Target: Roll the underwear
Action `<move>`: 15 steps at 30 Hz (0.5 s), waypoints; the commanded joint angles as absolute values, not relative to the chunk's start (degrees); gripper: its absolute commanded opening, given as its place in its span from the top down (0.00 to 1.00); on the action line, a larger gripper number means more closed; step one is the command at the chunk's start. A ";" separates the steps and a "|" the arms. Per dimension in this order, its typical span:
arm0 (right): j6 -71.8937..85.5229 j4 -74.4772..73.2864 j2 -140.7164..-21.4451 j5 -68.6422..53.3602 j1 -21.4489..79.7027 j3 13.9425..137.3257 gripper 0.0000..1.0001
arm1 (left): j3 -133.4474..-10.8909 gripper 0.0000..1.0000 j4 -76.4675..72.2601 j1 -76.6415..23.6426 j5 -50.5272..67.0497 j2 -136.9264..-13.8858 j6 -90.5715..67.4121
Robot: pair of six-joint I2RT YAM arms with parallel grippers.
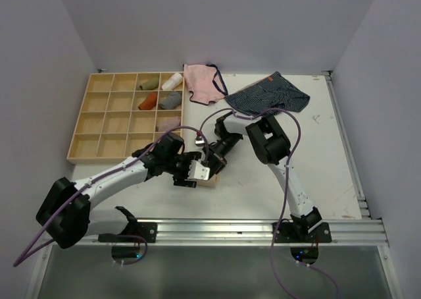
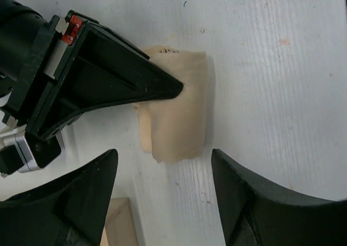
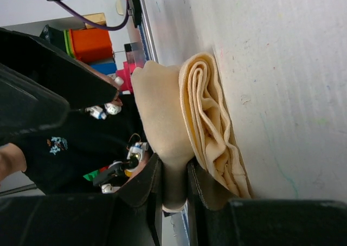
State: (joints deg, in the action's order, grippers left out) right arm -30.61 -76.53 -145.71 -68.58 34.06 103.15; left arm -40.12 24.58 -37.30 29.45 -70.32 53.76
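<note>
White painted surface (image 1: 329,167), with faint grain, small scuffs and coloured specks up close. At far left, lying flat, a wooden tray (image 1: 105,102) of square compartments. Just beside its far right corner, a pink pair (image 1: 199,85) with dark trim, spread flat. Right of that and close beside it, contact unclear, a navy striped pair (image 1: 270,96), crumpled, at the far edge. Toward the middle, nearer than both, the underwear (image 2: 179,113): pale peach, folded into several layers, partly rolled, resting on bare white. Near it but apart, the near right corner of the wooden tray (image 2: 118,220). Along the near edge, a metal rail (image 1: 217,230).
</note>
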 commanded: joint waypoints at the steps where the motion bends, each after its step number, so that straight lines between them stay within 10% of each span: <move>1: -34.02 -70.32 -148.45 -59.59 34.10 101.25 1.00 | -40.52 0.27 14.78 -39.72 27.95 -73.38 53.09; 11: -32.78 -67.94 -146.95 -58.97 33.66 100.72 1.00 | -39.90 0.38 15.20 -43.07 29.00 -81.82 55.11; 15: -32.78 -67.50 -145.99 -58.71 33.49 100.72 0.99 | -41.13 0.65 17.13 -43.77 28.13 -85.33 55.28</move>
